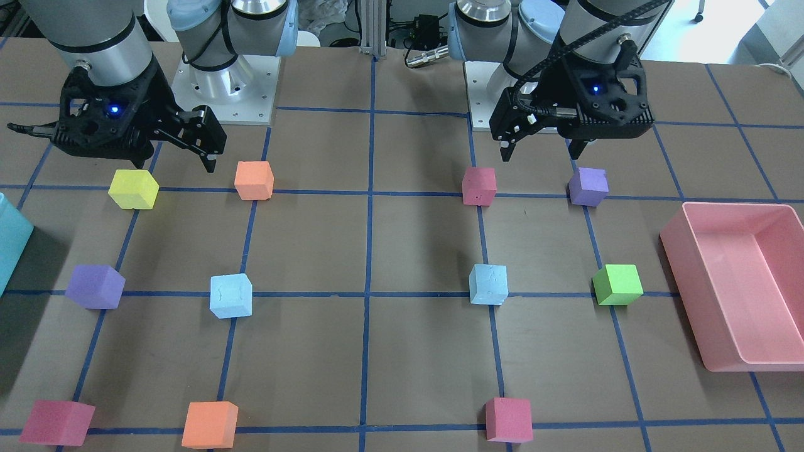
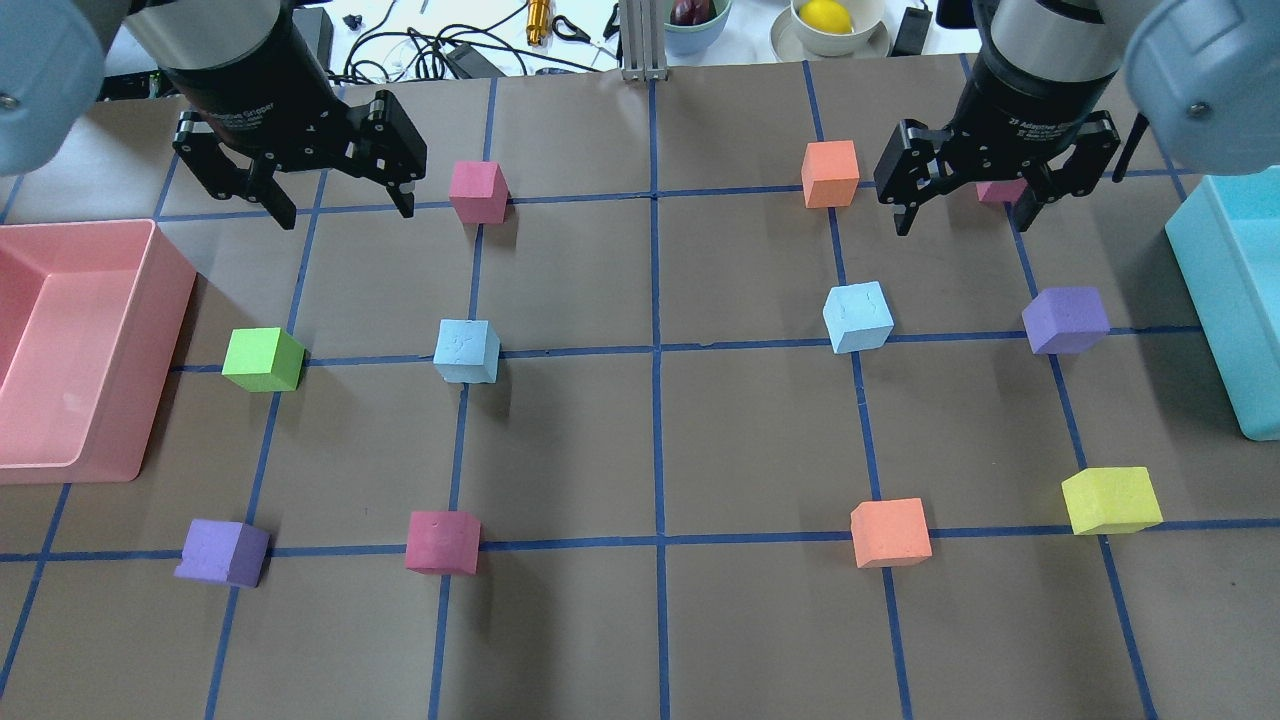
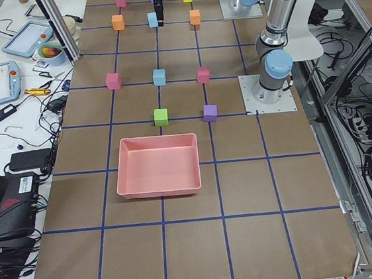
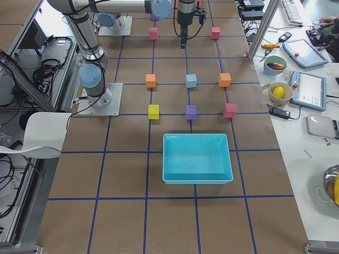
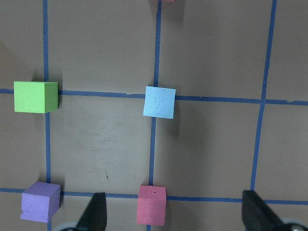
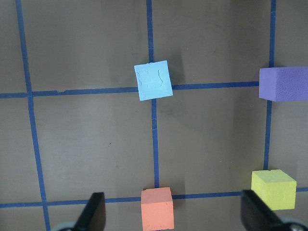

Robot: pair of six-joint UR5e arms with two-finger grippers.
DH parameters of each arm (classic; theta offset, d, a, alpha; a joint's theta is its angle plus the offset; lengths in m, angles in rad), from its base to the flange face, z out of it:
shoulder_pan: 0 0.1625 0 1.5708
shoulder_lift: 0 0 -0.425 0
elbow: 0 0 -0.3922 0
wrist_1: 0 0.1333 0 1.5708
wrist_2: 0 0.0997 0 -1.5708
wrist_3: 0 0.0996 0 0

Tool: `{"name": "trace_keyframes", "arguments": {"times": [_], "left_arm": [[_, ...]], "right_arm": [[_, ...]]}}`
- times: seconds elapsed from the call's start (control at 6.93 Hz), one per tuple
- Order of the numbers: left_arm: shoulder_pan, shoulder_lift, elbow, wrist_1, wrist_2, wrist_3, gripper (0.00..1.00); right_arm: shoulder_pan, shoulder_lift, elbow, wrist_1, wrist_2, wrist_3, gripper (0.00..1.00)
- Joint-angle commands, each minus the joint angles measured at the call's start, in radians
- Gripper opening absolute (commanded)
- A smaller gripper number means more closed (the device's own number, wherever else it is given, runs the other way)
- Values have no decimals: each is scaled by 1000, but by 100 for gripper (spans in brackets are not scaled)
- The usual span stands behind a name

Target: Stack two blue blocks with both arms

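While both pincers hang high and empty, no part of the stack has begun, so I judge the step in hand to be the reach for the blue blocks. The left pincer (image 2: 345,212) has its jaws spread wide and holds nothing. The right pincer (image 2: 965,225) is the same, wide and empty.

The left blue block (image 2: 467,351) sits flat on the desk (image 2: 650,620) in the middle row, over a crossing of the blue tape lines (image 2: 655,450). The right blue block (image 2: 858,317) sits on the matching crossing in the other half, well apart from the first. Neither is touched.

Each wrist view shows its blue block ahead of the jaws, not between them. A pink cube (image 5: 151,205) lies under the left jaws and an orange cube (image 6: 157,209) under the right.

To do it well:
- Move each pincer forward until its block sits centred between the fingers, and only then go down. Dropping from the present spot would catch the wrong cube.
- The right blue block looks slightly turned against the tape, so rotate the wrist to meet flat faces, not corners.
- Squeeze gently, since foam likely gives.
- Keep clear of the green cube (image 2: 262,359) and the purple cube (image 2: 1066,320) near the blocks.
- Have one arm set the base first and the other lower its block square on top, releasing only when it is seated. Take turns near the middle so the arms don't clash.
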Motion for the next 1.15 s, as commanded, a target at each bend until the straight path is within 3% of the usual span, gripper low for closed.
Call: {"name": "trace_keyframes", "arguments": {"times": [0.0, 0.29, 0.43, 1.01], "left_arm": [[1, 0, 0, 0, -1, 0, 100], [0, 0, 0, 0, -1, 0, 100], [0, 0, 0, 0, -1, 0, 100], [0, 0, 0, 0, 0, 0, 100]], "right_arm": [[0, 19, 5, -8, 3, -2, 100], [-3, 164, 31, -67, 1, 0, 100], [-2, 236, 37, -183, 1, -11, 100], [-2, 408, 40, -382, 3, -179, 100]]}}
